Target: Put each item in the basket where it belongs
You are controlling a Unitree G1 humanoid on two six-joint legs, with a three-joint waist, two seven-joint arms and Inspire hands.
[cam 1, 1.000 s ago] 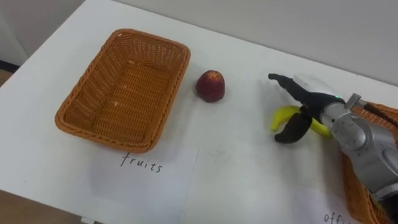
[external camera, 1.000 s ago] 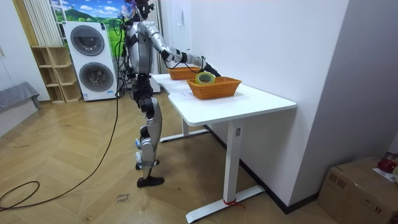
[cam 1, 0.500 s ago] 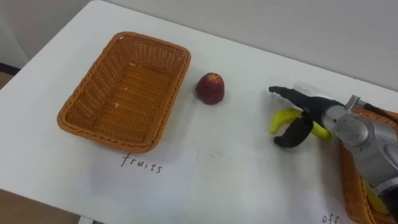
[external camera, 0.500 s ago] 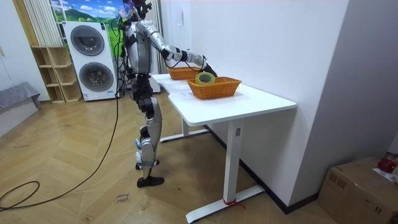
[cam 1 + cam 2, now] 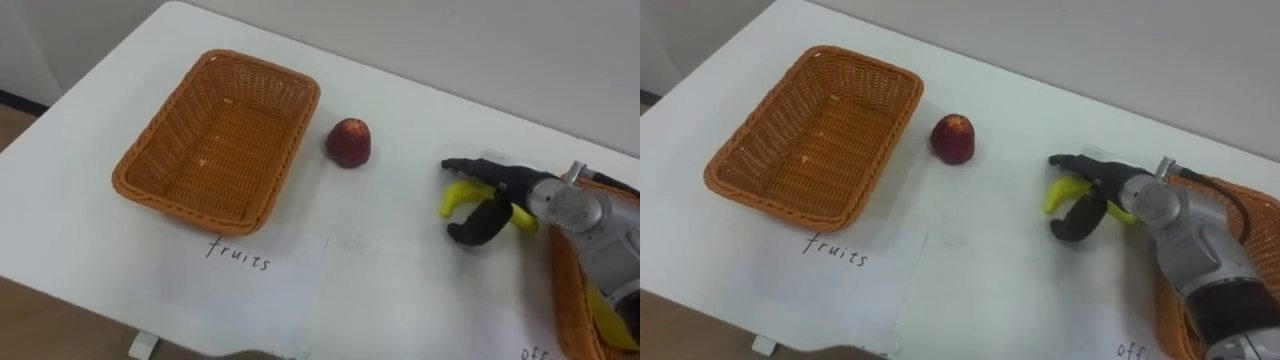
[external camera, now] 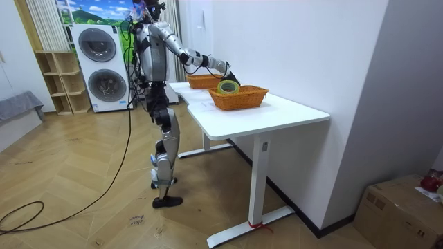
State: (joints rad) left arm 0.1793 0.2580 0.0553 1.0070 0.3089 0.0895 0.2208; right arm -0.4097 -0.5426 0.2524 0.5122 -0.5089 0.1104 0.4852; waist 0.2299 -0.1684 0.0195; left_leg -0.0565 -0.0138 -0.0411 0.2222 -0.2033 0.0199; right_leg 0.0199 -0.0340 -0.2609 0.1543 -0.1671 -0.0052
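Note:
A yellow banana (image 5: 455, 196) lies on the white table (image 5: 400, 280), right of centre. My right hand (image 5: 512, 186) reaches in from the right and brackets it: straight fingers (image 5: 470, 166) lie over its far side, the thumb (image 5: 478, 227) hangs at its near side, not closed on it. A red apple (image 5: 349, 143) stands alone just right of the empty wicker fruit basket (image 5: 150, 152) at the left. The office basket (image 5: 558, 290) sits at the right edge, under my forearm, and holds something yellow (image 5: 602, 312).
A paper sheet marked "fruits" (image 5: 240, 262) lies before the left basket; another label peeks out at the lower right. In the room view the robot stands at the table's long side, arm stretched over the baskets; a yellow-green tape roll (image 6: 228, 87) rests in the nearer basket (image 6: 239, 97).
The whole eye view has shifted a little. My right hand has sunk lower over the banana, and its thumb has come closer to the fruit. Apple and baskets have not moved.

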